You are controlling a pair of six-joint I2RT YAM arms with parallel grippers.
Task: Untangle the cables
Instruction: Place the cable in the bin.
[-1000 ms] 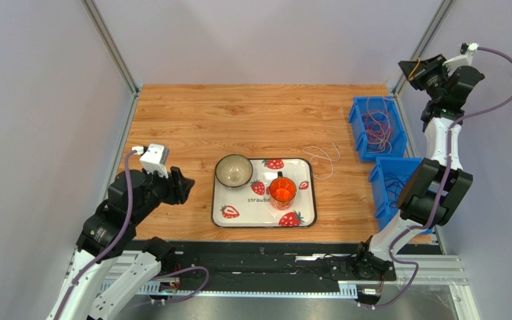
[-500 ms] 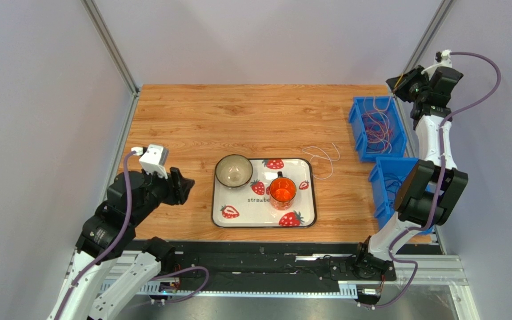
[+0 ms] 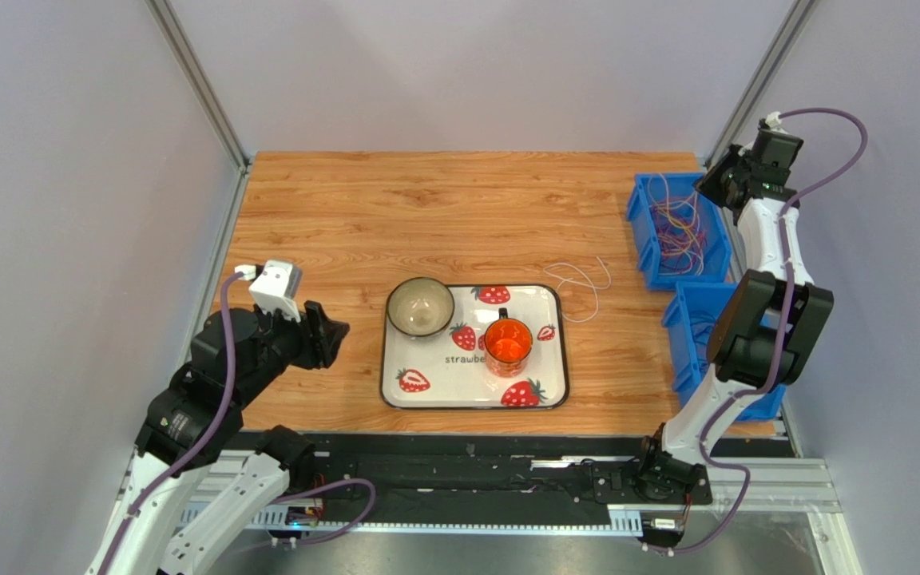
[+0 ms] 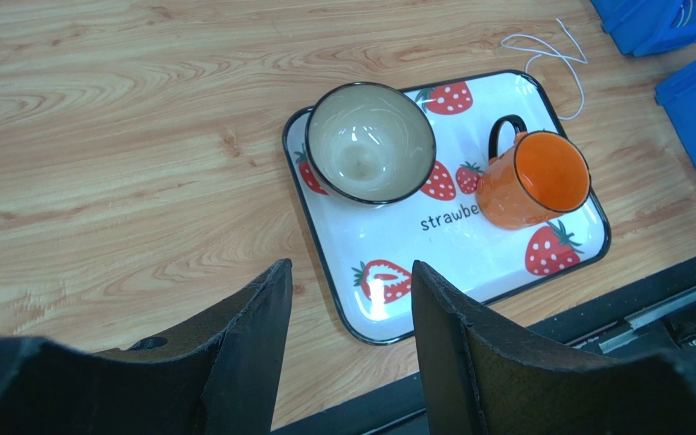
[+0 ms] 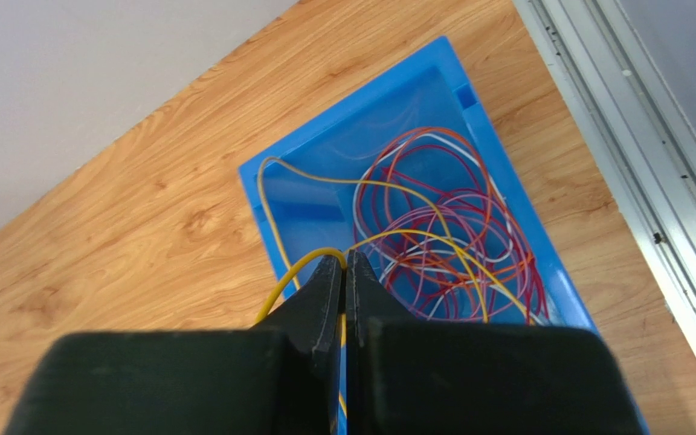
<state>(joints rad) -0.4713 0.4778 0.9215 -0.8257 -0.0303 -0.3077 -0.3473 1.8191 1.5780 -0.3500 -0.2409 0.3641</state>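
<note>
**Holding one yellow cable over the bin**

At the far right of the table, the blue bin keeps the heap of cables. Above it the right gripper is clamped on a yellow cable, which runs forward from the fingers into the heap. I judge the pull must go upward. The left gripper, jaws apart and empty, is well apart, beside the tray.

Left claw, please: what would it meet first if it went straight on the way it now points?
Probably the strawberry tray at its near edge, just short of the bowl; depth is unclear.
</note>
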